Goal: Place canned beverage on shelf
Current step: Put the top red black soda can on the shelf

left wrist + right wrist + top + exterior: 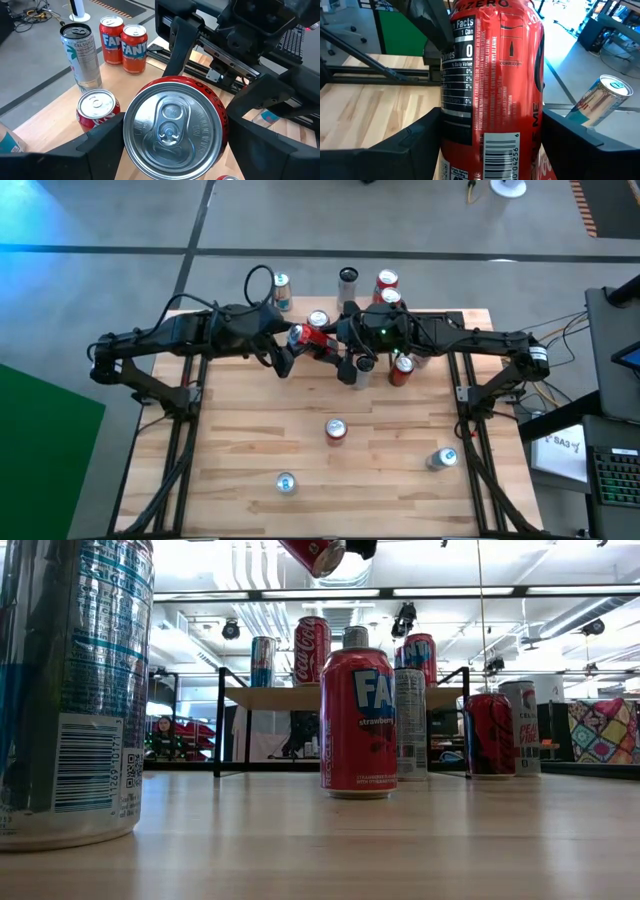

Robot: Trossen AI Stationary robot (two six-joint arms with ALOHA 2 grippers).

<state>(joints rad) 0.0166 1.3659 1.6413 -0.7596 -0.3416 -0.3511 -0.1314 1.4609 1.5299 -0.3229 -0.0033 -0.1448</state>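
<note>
A red cola can (312, 338) is held in the air between my two grippers, over the table's far middle, and shows tilted at the top of the low view (315, 552). My left gripper (172, 145) is open around its top end. My right gripper (492, 145) is shut on its body. The shelf (270, 698) stands at the far edge on its thin black legs, with several cans standing upright on its plank top. My left gripper has the can's top end between its two fingers, which lie on opposite sides of the wall just below the rim (126, 131). It comes from the table's left, fingers along the can, the lid facing its wrist. The can is clear of the table. My right gripper pinches the can's side wall (450, 135) between its two fingers, about mid-height by the nutrition label. It comes from the table's right, with the fingers lying across the can. The can is lifted clear.
A Fanta strawberry can (335, 430) stands mid-table, a blue-silver can (286, 483) stands near the front edge, and another can (440, 458) stands toward the near right. A red can (402, 368) and a silver can (365, 365) stand under the right arm.
</note>
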